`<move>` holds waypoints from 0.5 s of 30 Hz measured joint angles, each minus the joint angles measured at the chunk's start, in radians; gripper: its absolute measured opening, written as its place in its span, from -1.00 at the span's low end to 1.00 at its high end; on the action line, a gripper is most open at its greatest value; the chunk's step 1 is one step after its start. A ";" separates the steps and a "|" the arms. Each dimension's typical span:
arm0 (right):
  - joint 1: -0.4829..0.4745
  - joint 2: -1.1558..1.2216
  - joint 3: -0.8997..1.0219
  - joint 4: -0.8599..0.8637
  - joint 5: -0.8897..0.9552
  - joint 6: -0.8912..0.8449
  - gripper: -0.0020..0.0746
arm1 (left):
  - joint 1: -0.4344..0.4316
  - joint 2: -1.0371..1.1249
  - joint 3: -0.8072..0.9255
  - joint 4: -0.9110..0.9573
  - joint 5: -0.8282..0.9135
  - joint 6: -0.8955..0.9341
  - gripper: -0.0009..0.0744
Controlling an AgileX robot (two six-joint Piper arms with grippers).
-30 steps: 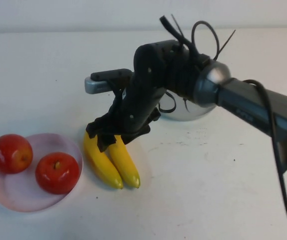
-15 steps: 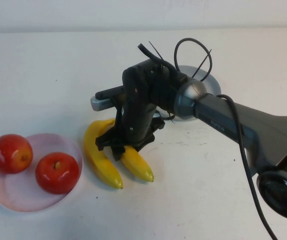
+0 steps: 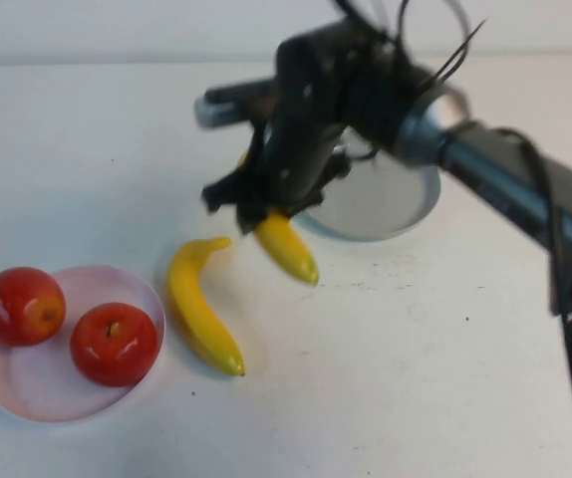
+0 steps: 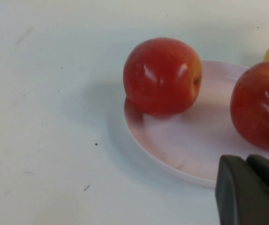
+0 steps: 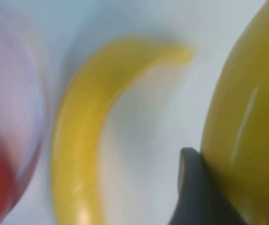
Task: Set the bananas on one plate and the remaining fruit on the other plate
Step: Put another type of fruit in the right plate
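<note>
I see bright, even light on the white tabletop (image 3: 416, 378), soft shadows, glare on the 2 apples (image 4: 161, 76), motion blur around my right gripper (image 3: 256, 214).

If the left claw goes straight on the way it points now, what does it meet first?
Probably the pink plate, then the nearer apple; depth is unclear. The right claw holds one banana in the air.

Right tool (image 3: 266, 204) and arm are showing motion blur in high view, hiding the held banana's (image 3: 288, 247) middle and part of the grey plate (image 3: 386, 204). Right wrist view is smearing the desk banana (image 5: 85, 140) and pink plate (image 5: 12, 117). Left tool (image 4: 251, 192) is being cut off by the frame corner; second apple (image 4: 258, 105) is running off the edge.
</note>
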 joint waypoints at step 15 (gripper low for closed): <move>-0.304 0.101 -0.040 -0.024 -0.071 0.000 -0.16 | 0.000 0.000 0.000 0.000 0.000 0.000 -0.97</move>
